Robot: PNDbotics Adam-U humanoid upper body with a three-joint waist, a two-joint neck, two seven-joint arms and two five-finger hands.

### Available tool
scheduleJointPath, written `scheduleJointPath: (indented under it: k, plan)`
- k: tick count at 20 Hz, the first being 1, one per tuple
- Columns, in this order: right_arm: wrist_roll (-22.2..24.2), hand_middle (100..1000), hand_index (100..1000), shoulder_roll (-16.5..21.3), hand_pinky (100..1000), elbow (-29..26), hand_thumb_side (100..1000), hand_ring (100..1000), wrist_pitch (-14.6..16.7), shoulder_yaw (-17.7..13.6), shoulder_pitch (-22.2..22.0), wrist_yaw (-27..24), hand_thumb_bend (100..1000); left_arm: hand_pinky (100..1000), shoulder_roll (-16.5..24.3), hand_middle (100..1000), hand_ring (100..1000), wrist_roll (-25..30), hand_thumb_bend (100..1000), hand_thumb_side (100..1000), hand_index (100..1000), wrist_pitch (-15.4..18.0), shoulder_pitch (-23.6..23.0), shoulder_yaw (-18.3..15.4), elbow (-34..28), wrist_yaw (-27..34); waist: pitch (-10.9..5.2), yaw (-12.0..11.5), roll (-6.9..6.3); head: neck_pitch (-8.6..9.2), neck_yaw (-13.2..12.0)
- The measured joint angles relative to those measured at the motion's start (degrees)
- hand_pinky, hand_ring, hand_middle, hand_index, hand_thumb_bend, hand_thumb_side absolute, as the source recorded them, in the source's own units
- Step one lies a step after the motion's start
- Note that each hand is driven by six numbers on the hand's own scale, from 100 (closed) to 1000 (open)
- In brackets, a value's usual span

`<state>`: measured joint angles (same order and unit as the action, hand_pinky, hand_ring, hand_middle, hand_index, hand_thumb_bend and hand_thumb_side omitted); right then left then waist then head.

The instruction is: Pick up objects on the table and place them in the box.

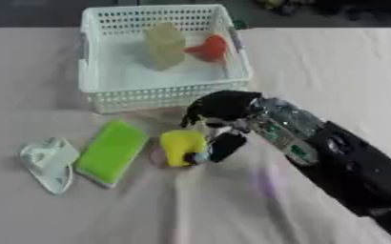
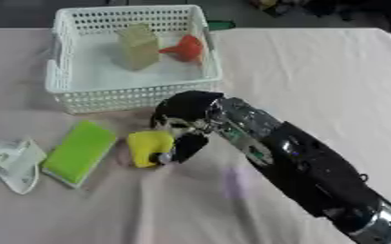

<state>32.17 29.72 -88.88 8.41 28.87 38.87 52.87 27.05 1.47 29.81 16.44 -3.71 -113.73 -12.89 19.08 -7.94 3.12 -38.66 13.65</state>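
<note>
So the yellow object (image 1: pixel 180 147) is a chunky, rounded, smooth-looking lump lying on the wrinkled pale cloth of the table (image 1: pixel 332 62), just in front of the box (image 1: pixel 95 78). The right hand (image 1: pixel 224 125) is down on its right side, dark fingers curled against it, thumb low by its bottom edge; looks like a pinch.

Just left of it lies a flat lime-green rectangular pad (image 1: pixel 112 151), then a whitish, glossy triangular thing (image 1: pixel 48 163).

The box is a white plastic lattice basket holding a pale yellowish translucent block (image 1: pixel 164 45) and an orange-red cone-like piece (image 1: pixel 209 48). No readable writing anywhere.
</note>
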Motion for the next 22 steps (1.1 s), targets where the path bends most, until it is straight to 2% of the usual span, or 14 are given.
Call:
scheduleJointPath:
  k: [1,10,15,19,20,22]
  plan:
    - [0.31,752,884,-0.17,855,0.13,739,869,0.21,0.12,0.00,0.16,565,1000,-0.09,935,991,0.04,100,934,970,-0.02,0.06,0.00,0.00,0.00,0.00,-0.01,0.00,0.00,0.00]
    - [1.50,698,858,-0.73,853,0.97,738,866,0.93,0.15,0.30,1.01,540,1000,-0.32,936,992,0.46,100,933,969,-0.10,0.13,0.00,0.00,0.02,0.03,-0.23,0.00,0.00,0.17]
    - [1.20,586,787,-0.74,846,1.13,748,855,0.90,0.15,0.47,1.01,484,1000,-0.33,937,992,0.51,100,932,969,-0.12,0.13,0.00,0.00,0.02,0.04,-0.21,-0.02,0.00,0.24]
    - [0.50,560,762,-0.74,844,1.13,747,851,0.68,0.15,0.47,0.95,474,1000,-0.33,937,992,0.60,100,933,970,-0.20,0.13,0.00,0.00,0.02,0.04,-0.07,-0.02,0.00,0.24]
    - [0.33,505,703,-0.74,841,1.13,741,842,0.61,0.14,0.47,0.91,457,1000,-0.33,938,992,0.62,100,933,970,-0.21,0.13,0.00,0.00,0.02,0.04,0.01,-0.02,0.00,0.24]
    - [0.04,485,682,-0.74,840,1.12,736,838,0.46,0.13,0.47,0.72,450,1000,-0.33,938,992,0.67,100,931,970,-0.25,0.13,0.00,0.00,0.02,0.04,0.14,-0.02,0.00,0.24]
